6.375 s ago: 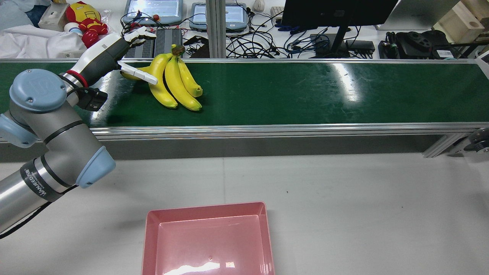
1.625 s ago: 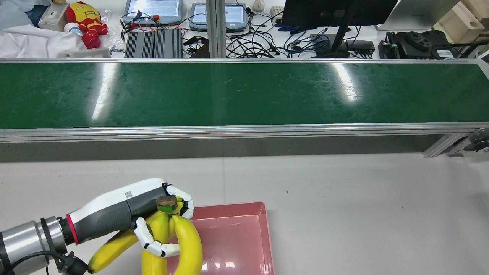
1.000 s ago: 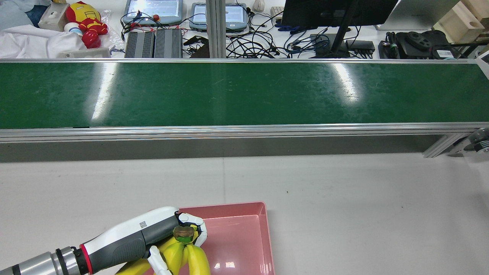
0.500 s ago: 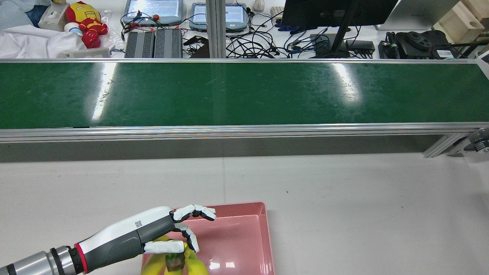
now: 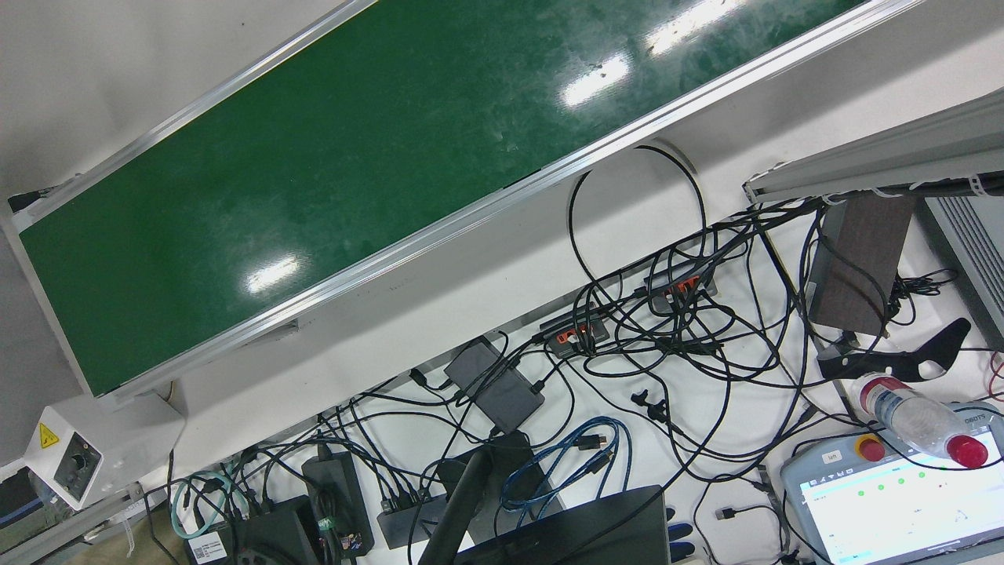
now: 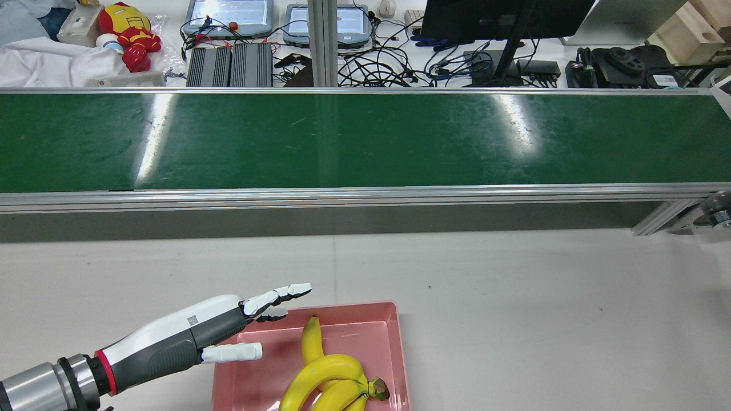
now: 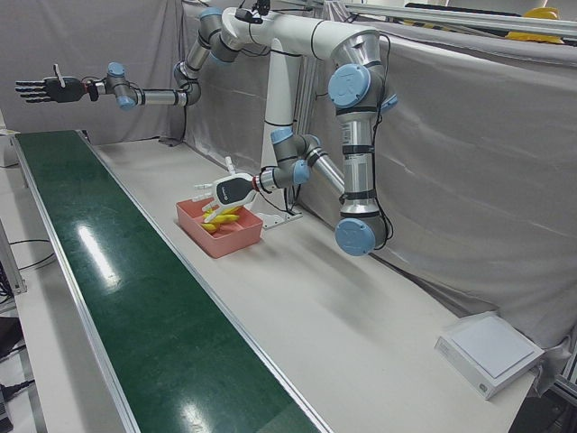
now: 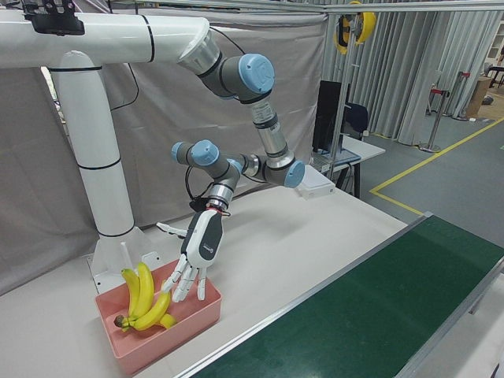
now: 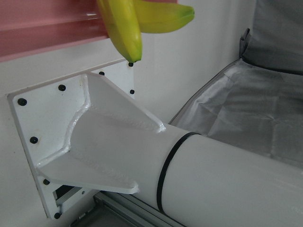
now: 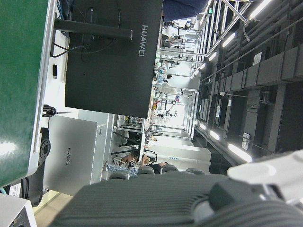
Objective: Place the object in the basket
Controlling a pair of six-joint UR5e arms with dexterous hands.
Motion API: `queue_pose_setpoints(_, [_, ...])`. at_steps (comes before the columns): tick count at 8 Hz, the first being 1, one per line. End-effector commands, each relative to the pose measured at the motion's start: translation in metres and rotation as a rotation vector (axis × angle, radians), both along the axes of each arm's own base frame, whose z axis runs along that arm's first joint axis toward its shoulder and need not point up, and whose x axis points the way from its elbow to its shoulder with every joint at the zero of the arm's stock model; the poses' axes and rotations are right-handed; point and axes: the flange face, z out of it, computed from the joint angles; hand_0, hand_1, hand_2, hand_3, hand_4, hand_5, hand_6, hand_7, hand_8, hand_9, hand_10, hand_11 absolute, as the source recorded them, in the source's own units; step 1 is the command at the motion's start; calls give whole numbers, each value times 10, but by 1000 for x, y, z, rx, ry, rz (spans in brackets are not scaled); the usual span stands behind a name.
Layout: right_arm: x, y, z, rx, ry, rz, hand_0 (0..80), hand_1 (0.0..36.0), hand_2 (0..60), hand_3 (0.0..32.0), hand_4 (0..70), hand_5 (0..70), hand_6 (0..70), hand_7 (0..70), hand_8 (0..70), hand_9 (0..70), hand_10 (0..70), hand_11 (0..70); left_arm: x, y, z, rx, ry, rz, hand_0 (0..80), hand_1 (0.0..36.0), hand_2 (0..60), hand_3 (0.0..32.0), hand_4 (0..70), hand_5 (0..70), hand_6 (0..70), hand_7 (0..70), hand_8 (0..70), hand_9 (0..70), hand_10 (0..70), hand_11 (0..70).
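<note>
We count one bunch of bananas [image 6: 328, 379], four fruits as far as we can tell, in one pink basket [image 6: 394, 348] at the table's near edge. We count one green conveyor belt [image 6: 365, 140] and two robot arms, each with one robot hand.

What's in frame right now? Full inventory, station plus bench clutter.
banana bunch: one, yellow, lying in the basket
basket: one, pink, on the white table near the robot
conveyor belt: one, green, across the table, nothing on it
monitor: one, black, on the bench beyond the belt
teach pendants: two, grey, on that bench
plush toy: one, red and yellow, bench's far left
water bottle: one, clear, red cap, on a pendant
left robot hand: open, over the basket's left rim
right robot hand: open, raised high over the belt's far end
</note>
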Motion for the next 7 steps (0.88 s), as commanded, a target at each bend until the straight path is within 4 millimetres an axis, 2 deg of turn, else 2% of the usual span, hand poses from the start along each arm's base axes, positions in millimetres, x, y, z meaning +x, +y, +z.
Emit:
queue_pose_setpoints(1, [0,0,0,-1,0,0,0,0,0,0,0,0,0,0,0,0,0,0,-30,-6,-10,7,21,-32,0,0,0,216,0,180,2,72,134,116,12,10])
queue_pose_setpoints(2, [0,0,0,-1,0,0,0,0,0,0,0,0,0,0,0,0,0,0,-50,-8,-17,13,42,-54,0,0,0,164,0,217,11,93,136,132,32,41])
queue_pose_setpoints(3, [0,0,0,-1,0,0,0,0,0,0,0,0,0,0,0,0,0,0,-71,-12,-23,18,59,-81,0,0,0,80,0,303,26,131,160,162,58,76])
queue_pose_setpoints(4, [0,0,0,-1,0,0,0,0,0,0,0,0,0,0,0,0,0,0,-89,-14,-31,29,93,-107,0,0,19,14,42,412,42,164,190,213,93,125])
queue_pose_setpoints(5, [0,0,0,-1,0,0,0,0,0,0,0,0,0,0,0,0,0,0,-92,-15,-31,27,98,-112,0,0,29,0,61,447,52,176,199,229,109,149])
queue_pose_setpoints(6, [0,0,0,-1,0,0,0,0,0,0,0,0,0,0,0,0,0,0,-94,-18,-32,25,101,-124,0,0,48,0,73,452,57,182,208,242,120,164])
queue_pose_setpoints(7, [0,0,0,-1,0,0,0,0,0,0,0,0,0,0,0,0,0,0,-108,-28,-34,28,112,-166,0,0,62,0,93,482,71,202,221,265,132,180])
